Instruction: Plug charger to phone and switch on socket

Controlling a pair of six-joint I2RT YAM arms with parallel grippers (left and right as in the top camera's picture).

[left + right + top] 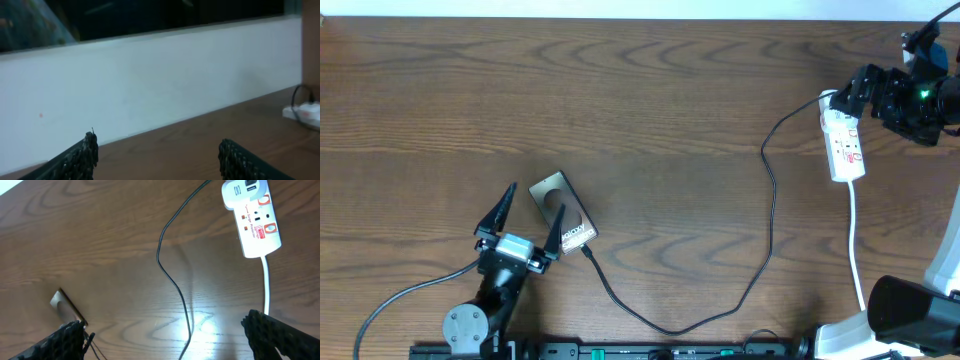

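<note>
The phone (pixel 563 212) lies flat at the lower left, with white lettering near its lower end. The black charger cable (pixel 768 205) runs from the phone's lower end in a loop to the top end of the white socket strip (pixel 846 143). Its connector tip (pixel 587 251) sits against the phone's edge. My left gripper (pixel 536 198) is open, its fingers spread over the phone's left side; its own view (pixel 157 155) shows mostly table and wall. My right gripper (pixel 855 95) is open and empty, raised over the strip's top end. The right wrist view (pixel 164 327) shows the strip (pixel 255 217), cable (pixel 175 285) and phone (pixel 67 305).
The strip's white cord (pixel 855 240) runs down toward the right arm's base (pixel 910 310). A white wall (pixel 150 85) borders the table's far side. The strip also shows small at the right of the left wrist view (pixel 305 112).
</note>
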